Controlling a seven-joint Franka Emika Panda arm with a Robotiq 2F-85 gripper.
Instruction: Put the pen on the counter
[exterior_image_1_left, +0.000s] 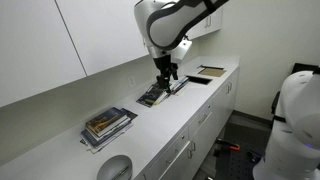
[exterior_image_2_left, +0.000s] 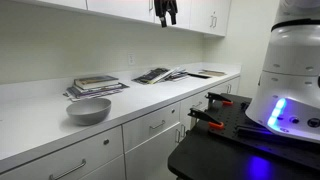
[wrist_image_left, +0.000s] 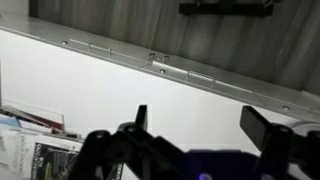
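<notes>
The counter (exterior_image_1_left: 190, 105) (exterior_image_2_left: 40, 120) is a long white worktop above white drawers, and it fills the middle of the wrist view (wrist_image_left: 100, 80). My gripper (exterior_image_1_left: 166, 70) (exterior_image_2_left: 167, 12) hangs above an open magazine (exterior_image_1_left: 158, 94) (exterior_image_2_left: 158, 75) lying on the counter. In the wrist view the gripper (wrist_image_left: 200, 122) is open, its two dark fingers (wrist_image_left: 140, 118) wide apart with only bare counter between them. I cannot make out the pen in any view.
A stack of magazines (exterior_image_1_left: 106, 126) (exterior_image_2_left: 97, 86) (wrist_image_left: 40, 155) and a grey bowl (exterior_image_1_left: 117, 168) (exterior_image_2_left: 89, 110) sit further along the counter. A dark flat pad (exterior_image_1_left: 199, 79) and a notebook (exterior_image_1_left: 211, 71) (exterior_image_2_left: 212, 72) lie past the open magazine. Wall cupboards (exterior_image_1_left: 100, 35) hang above. A white machine (exterior_image_2_left: 290, 70) stands beside the counter.
</notes>
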